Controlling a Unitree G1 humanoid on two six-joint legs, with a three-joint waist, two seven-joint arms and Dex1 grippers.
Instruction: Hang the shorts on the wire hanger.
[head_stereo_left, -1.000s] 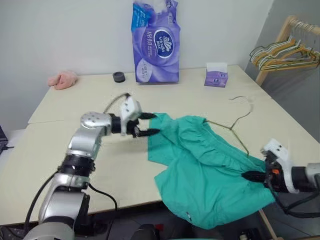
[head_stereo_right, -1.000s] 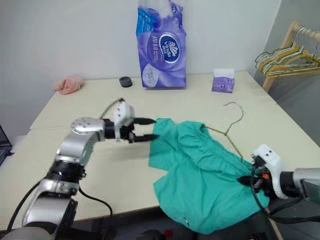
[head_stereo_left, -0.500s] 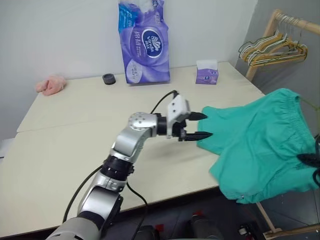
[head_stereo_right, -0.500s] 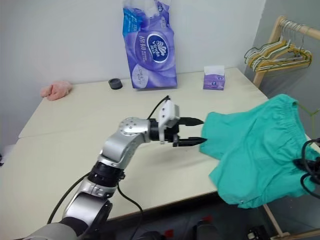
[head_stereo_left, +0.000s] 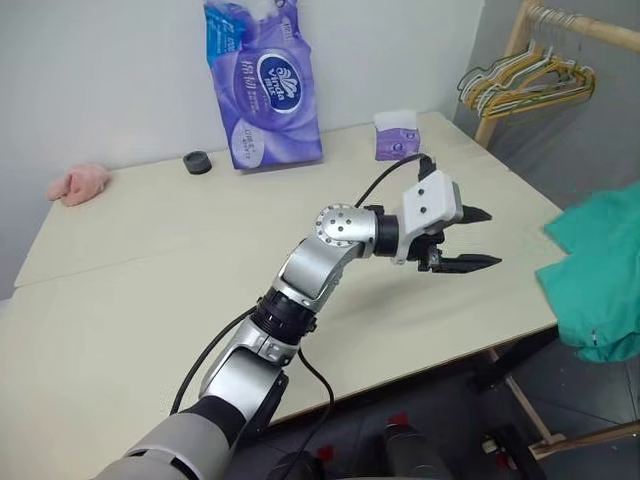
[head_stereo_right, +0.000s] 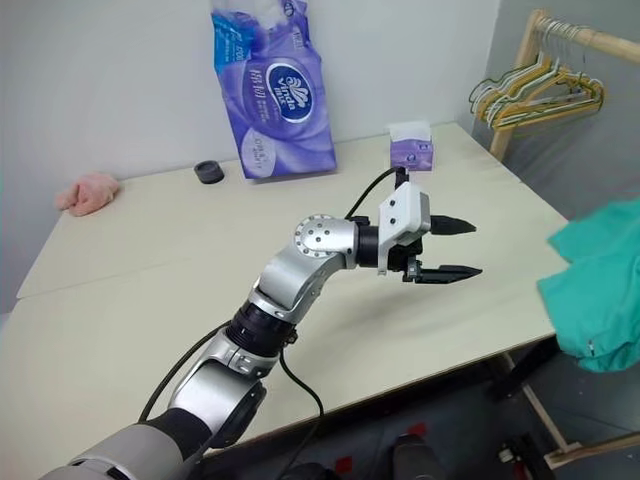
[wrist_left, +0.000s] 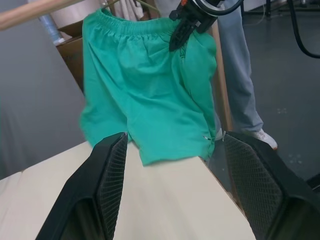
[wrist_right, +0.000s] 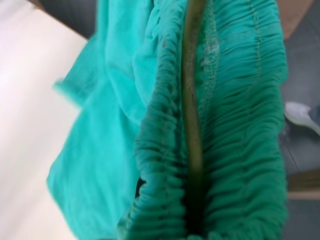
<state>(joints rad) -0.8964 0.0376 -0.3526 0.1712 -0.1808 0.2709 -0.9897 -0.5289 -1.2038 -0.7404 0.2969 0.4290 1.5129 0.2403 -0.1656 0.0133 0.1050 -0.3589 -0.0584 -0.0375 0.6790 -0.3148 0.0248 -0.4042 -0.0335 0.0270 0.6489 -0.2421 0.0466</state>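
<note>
The teal-green shorts (head_stereo_left: 603, 285) hang in the air past the table's right edge, clear of the tabletop. In the left wrist view the shorts (wrist_left: 145, 85) hang by their gathered waistband, with my right gripper (wrist_left: 181, 31) shut on it from above. The right wrist view shows the dull olive wire hanger (wrist_right: 192, 100) running along the bunched waistband (wrist_right: 240, 125). My left gripper (head_stereo_left: 492, 238) reaches out level over the table's right part, open and empty, a short way from the shorts.
On the cream table (head_stereo_left: 150, 260) stand a purple paper pack (head_stereo_left: 262, 85), a tissue box (head_stereo_left: 396, 135), a black ring (head_stereo_left: 198, 162) and a pink cloth (head_stereo_left: 80, 184). A wooden rack with bunched hangers (head_stereo_left: 525, 85) stands at the right. A person's leg (wrist_left: 240, 75) is behind the shorts.
The view has swung right. My right gripper has lifted the shorts and hanger off the table and carried them right, past the edge. My left arm has followed to the right, still open.
</note>
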